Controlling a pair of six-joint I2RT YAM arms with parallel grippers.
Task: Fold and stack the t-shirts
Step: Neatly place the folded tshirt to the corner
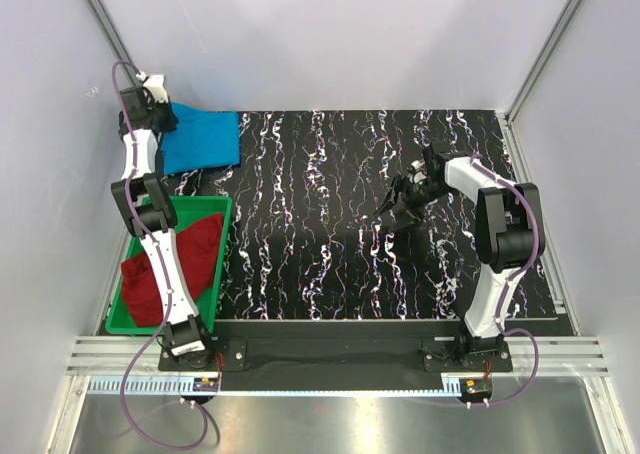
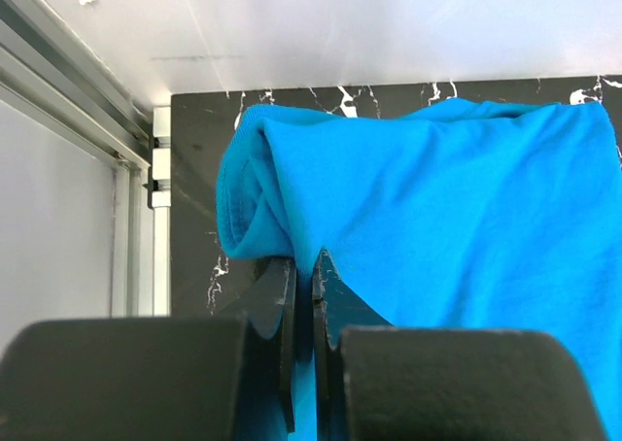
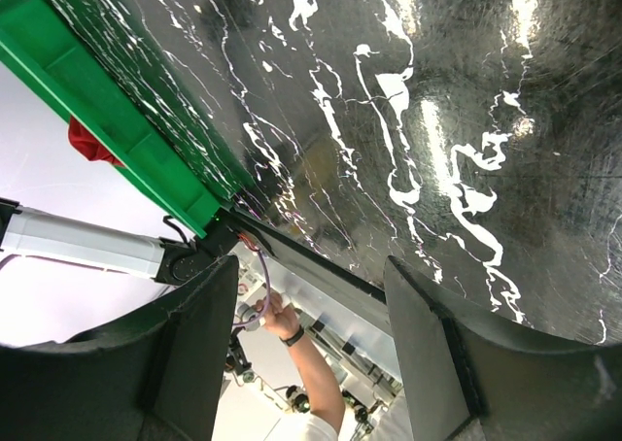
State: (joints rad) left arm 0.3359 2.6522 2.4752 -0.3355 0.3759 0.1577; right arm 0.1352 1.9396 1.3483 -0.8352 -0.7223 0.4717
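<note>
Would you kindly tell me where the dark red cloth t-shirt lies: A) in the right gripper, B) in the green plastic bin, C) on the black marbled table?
B: the dark red cloth t-shirt lies bunched inside the green plastic bin.

Count on inspection: 2 t-shirts — 1 blue t-shirt (image 1: 205, 142), 1 red t-shirt (image 1: 195, 249); 1 green bin (image 1: 222, 274); 2 arms — left arm (image 1: 152, 206), right arm (image 1: 505, 224); 1 table (image 1: 330, 244).
</note>
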